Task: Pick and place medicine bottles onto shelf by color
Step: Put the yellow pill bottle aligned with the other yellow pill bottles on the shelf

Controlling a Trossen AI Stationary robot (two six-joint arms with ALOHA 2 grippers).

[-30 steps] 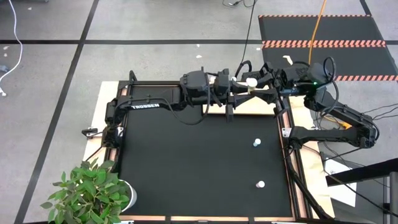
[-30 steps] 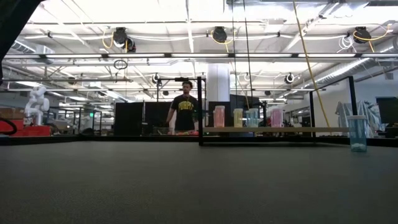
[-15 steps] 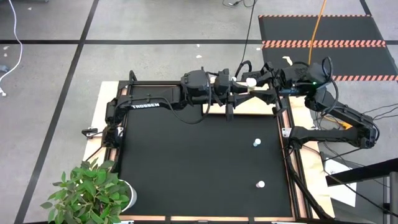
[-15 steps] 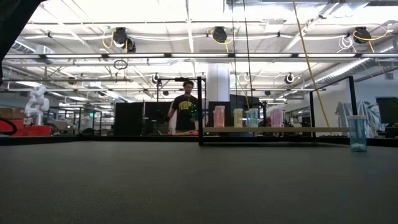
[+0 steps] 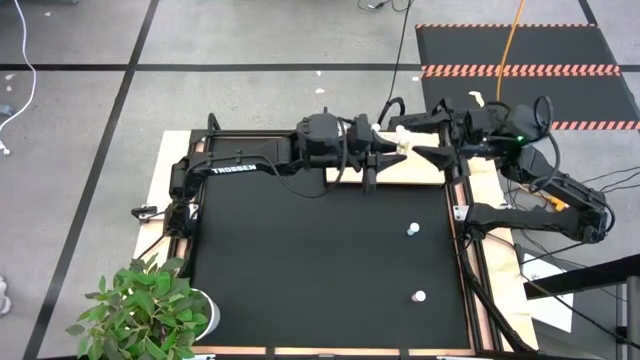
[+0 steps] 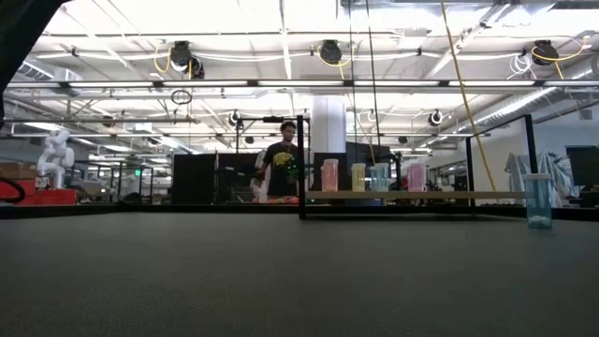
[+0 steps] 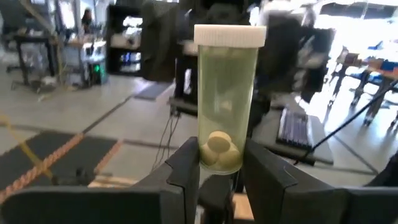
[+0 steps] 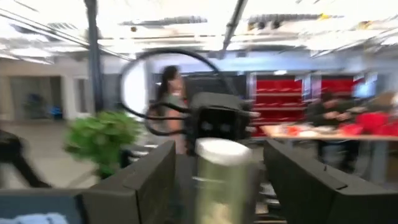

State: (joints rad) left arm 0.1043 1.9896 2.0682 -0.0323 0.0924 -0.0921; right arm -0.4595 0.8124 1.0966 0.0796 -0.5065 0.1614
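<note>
A yellow-green medicine bottle with a white cap stands upright in the air above the shelf, a pale board along the black mat's far edge. My left gripper reaches in from the left and is shut on the bottle. My right gripper faces it from the right and is open; its fingers stand on either side of the bottle, apart from it. In the low view, pink, yellow and teal bottles stand on the shelf. My left gripper pinches the bottle's lower end between its two fingers. The fingers lie level and come from the table's left side. The bottle stands upright, cap on top, and rises well above the fingertips, lifted clear of the shelf.
A blue bottle and a white-capped one stand on the mat's right half. A potted plant fills the near left corner. In the room behind the table a person stands.
My right gripper has opened, its fingers spreading away from the bottle, and has drawn back a little toward the table's right edge. The bottle stays upright in my left gripper.
</note>
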